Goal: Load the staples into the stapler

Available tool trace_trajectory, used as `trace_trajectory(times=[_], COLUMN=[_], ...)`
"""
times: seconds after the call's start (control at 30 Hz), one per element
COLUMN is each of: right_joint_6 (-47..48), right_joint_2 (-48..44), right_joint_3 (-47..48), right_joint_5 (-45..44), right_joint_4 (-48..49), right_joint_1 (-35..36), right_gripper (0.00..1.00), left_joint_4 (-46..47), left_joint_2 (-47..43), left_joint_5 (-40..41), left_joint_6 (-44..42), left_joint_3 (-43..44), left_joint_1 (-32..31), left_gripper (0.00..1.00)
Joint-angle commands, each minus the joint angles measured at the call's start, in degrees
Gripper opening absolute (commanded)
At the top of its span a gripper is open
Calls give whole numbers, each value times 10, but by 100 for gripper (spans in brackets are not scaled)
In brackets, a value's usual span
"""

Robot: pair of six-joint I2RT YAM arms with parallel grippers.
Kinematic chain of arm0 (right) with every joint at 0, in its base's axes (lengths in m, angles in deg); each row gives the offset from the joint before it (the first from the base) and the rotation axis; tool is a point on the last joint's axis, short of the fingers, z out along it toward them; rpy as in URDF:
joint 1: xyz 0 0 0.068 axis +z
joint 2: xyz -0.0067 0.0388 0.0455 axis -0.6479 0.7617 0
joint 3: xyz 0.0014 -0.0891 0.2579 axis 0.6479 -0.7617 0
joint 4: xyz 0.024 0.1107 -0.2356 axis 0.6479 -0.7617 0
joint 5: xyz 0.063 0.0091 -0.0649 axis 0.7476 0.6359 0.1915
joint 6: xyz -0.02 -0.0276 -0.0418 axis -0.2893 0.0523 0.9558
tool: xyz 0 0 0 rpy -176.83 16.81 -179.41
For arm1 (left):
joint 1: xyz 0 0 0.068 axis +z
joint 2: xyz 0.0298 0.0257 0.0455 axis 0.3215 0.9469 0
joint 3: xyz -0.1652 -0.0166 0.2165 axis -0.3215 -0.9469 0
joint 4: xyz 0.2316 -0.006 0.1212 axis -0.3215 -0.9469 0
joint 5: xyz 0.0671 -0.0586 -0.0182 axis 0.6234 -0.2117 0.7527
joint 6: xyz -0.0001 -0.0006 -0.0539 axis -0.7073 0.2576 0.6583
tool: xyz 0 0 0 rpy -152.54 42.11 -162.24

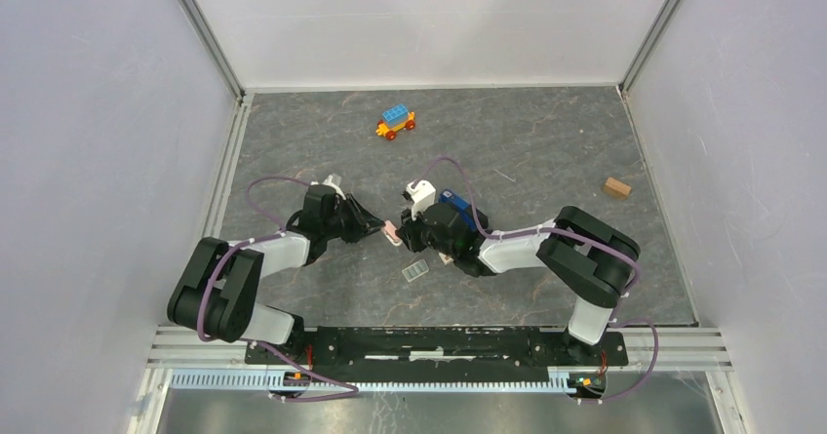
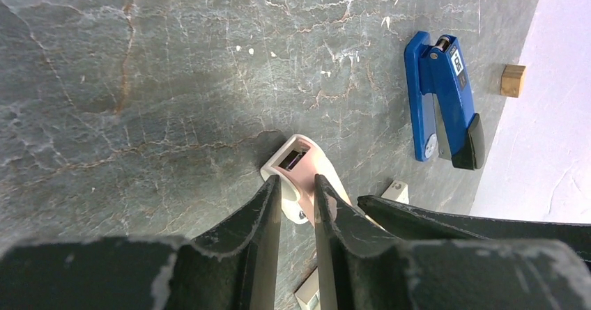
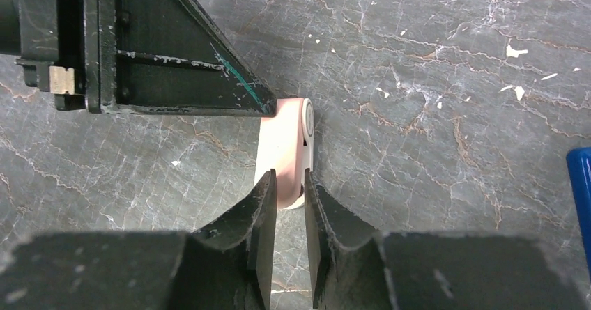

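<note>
The dark-blue stapler [image 2: 442,101] lies flat on the table, apart from both grippers; in the top view [image 1: 456,203] it is partly hidden behind the right wrist, and its edge shows in the right wrist view [image 3: 580,205]. A small pink-and-white piece [image 2: 301,167] with an open end showing dark metal inside is held between both grippers just above the table. My left gripper [image 2: 297,184] is shut on one end of it. My right gripper [image 3: 289,177] is shut on the other end [image 3: 287,150]. In the top view the grippers [image 1: 375,227] [image 1: 405,231] meet at mid-table.
A small clear plastic box [image 1: 416,271] lies in front of the grippers. A toy car [image 1: 395,122] with a blue top stands at the back. A wooden block [image 1: 615,187] lies at the right. White walls enclose the table on three sides.
</note>
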Motion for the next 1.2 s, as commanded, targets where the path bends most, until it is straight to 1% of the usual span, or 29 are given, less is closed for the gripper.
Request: trace_trajectory(times=[0.0,0.23,0.33,0.43,0.5,0.57,0.73,0.83,0.9,0.93,0.97,1.0,1.03,1.17], right_joint_6=[-6,-3,-4,-8,6,19,49,62,64,63,61,61,60,54], right_joint_2=[25,41,54,46,31,6,-80,-139,-184,-211,-239,-271,-304,-424], right_joint_3=[-51,-52,-49,-48,-18,18,107,125,121,116,108,98,88,41], right_joint_5=[-27,-42,-46,-42,-49,-46,-47,-53,-61,-66,-71,-80,-87,-131], right_joint_4=[-58,-64,-67,-59,-86,-117,-203,-245,-275,-287,-302,-315,-333,-400], right_joint_1=[11,17,24,23,20,11,-18,-23,-23,-23,-24,-23,-23,-22], right_gripper=[25,25,24,25,26,28,44,54,68,79,97,98,98,98], left_joint_4=[20,27,17,12,-19,-69,-227,-293,-332,-351,-365,-377,-387,-436], left_joint_2=[23,44,40,29,16,0,-55,-90,-121,-137,-158,-177,-200,-282], left_joint_5=[-7,0,4,2,4,12,74,98,102,102,99,92,82,42], left_joint_6=[12,15,8,8,-2,-18,-74,-106,-128,-139,-151,-165,-177,-228], left_joint_3=[-19,-27,-27,-20,5,51,187,243,279,292,306,315,325,349], left_joint_1=[-8,-9,-9,-9,-9,-8,-8,-8,-8,-8,-8,-9,-8,-9], left_gripper=[29,28,27,28,30,33,51,56,60,63,69,89,100,100])
